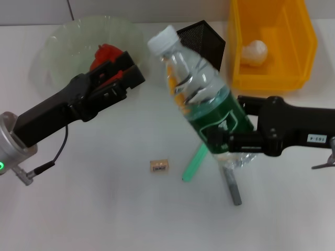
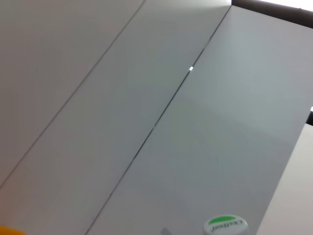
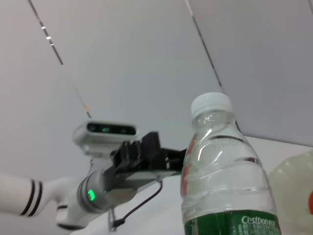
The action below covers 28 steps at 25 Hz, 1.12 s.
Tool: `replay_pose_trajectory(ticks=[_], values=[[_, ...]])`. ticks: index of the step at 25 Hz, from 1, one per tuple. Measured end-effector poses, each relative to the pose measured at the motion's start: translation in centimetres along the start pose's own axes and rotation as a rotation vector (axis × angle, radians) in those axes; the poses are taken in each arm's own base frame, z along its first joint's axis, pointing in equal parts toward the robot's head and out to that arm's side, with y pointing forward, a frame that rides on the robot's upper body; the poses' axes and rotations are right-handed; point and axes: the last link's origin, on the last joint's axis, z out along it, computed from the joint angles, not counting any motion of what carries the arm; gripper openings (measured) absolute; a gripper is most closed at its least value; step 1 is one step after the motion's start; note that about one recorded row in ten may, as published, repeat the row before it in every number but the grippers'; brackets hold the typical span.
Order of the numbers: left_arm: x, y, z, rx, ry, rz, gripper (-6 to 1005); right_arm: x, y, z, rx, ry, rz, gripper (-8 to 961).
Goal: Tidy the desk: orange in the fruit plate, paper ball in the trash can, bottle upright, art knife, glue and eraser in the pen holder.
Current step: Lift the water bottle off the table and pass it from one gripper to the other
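Bottle was clamped low in the right gripper, cap tipped toward eleven o'clock for standing upright; left gripper hovered, grip unclear.

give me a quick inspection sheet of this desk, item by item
surface: white desk, mostly bare.
job's things: clear plastic water bottle with green label held tilted above the desk; red-orange fruit in the pale-green ruffled glass bowl; crumpled white paper ball in the yellow plastic bin; tan eraser block, green stick and grey knife-like tool lying on the desk; black mesh pen holder behind the bottle.
clutter: nothing seen.
grippers: right gripper shut on the bottle; left gripper over the bowl by the fruit.
cables: black cable under left arm.
surroundings: grey wall panels.
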Motion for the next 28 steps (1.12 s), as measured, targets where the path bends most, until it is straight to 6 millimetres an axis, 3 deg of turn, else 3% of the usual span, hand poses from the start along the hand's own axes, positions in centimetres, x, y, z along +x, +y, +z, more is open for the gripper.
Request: replay_pose_trajectory(ticks=[6, 19, 28], values=[[0.2, -0.1, 1.2, -0.034, -0.013, -0.004, 771, 0.6, -0.2, 1.3, -0.074, 0.003, 0.006, 810], [-0.2, 0.2, 1.8, -0.061, -0.001, -0.044, 730, 0.2, -0.2, 3.4, -0.148, 0.024, -0.006, 817], [0.1, 0.8, 1.9, -0.110, 0.013, -0.046, 702, 0.2, -0.1, 3.6, -0.160, 0.026, -0.009, 822]])
